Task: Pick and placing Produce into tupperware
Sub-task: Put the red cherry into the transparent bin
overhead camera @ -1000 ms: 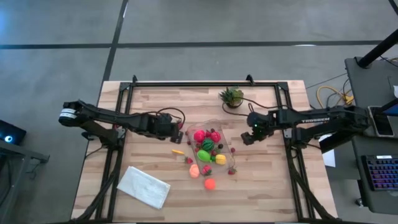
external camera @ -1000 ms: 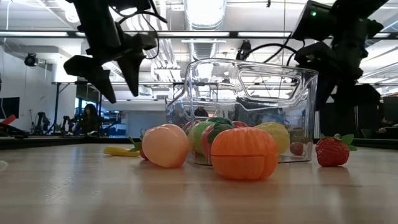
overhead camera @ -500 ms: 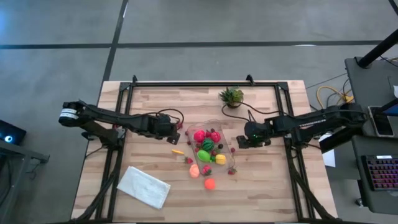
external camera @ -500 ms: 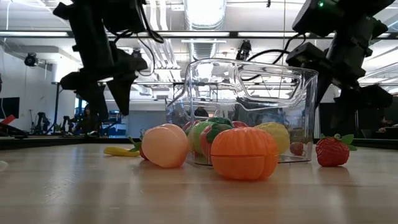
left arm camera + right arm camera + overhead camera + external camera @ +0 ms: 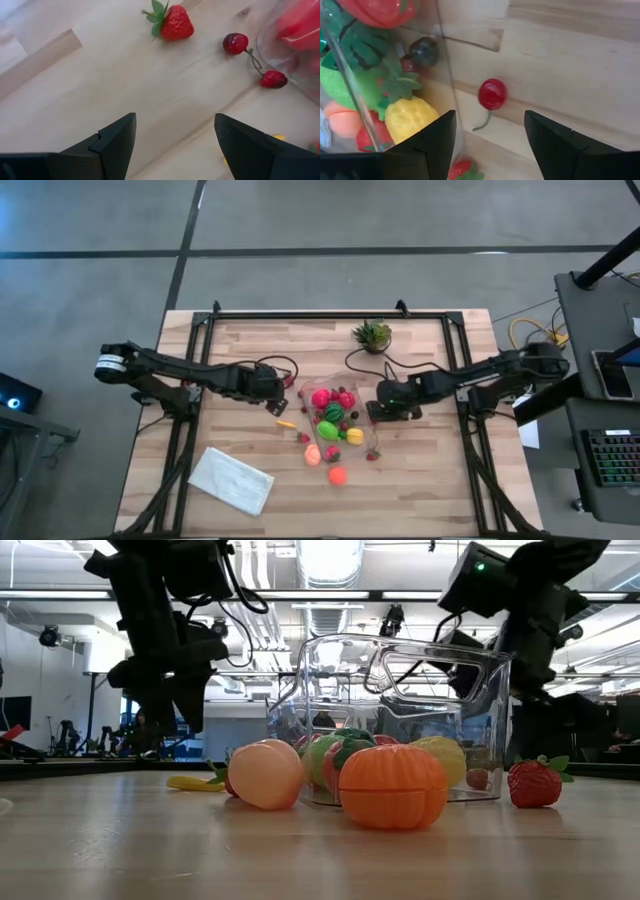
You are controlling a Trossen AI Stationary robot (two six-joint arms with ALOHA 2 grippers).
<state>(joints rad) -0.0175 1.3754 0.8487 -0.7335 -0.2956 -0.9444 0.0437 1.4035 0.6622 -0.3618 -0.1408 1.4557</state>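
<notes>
The clear tupperware (image 5: 336, 406) stands mid-table on its base and holds pink, red, striped green, lime and yellow produce (image 5: 328, 429). A peach fruit (image 5: 311, 454), an orange one (image 5: 338, 475), a yellow banana (image 5: 286, 423) and small strawberries (image 5: 372, 455) lie on the wood around it. My left gripper (image 5: 279, 394) hovers open just left of the tupperware, above a strawberry (image 5: 172, 25) and two cherries (image 5: 235, 43). My right gripper (image 5: 375, 412) is open at the tupperware's right wall (image 5: 446, 75), over a red cherry (image 5: 492, 93).
A spiky potted plant (image 5: 373, 335) stands toward the far edge behind the tupperware. A white folded cloth (image 5: 232, 480) lies near the table's near-left corner. Black frame rails (image 5: 190, 430) run along both table sides. In the low view the orange fruit (image 5: 393, 785) sits in front of the tupperware (image 5: 400, 710).
My right gripper has moved toward the table's left and slightly nearer, from open table up to the tupperware's right wall, staying open. My left gripper has dropped a little beside the tupperware's left side. The produce and the tupperware have stayed where they were.
</notes>
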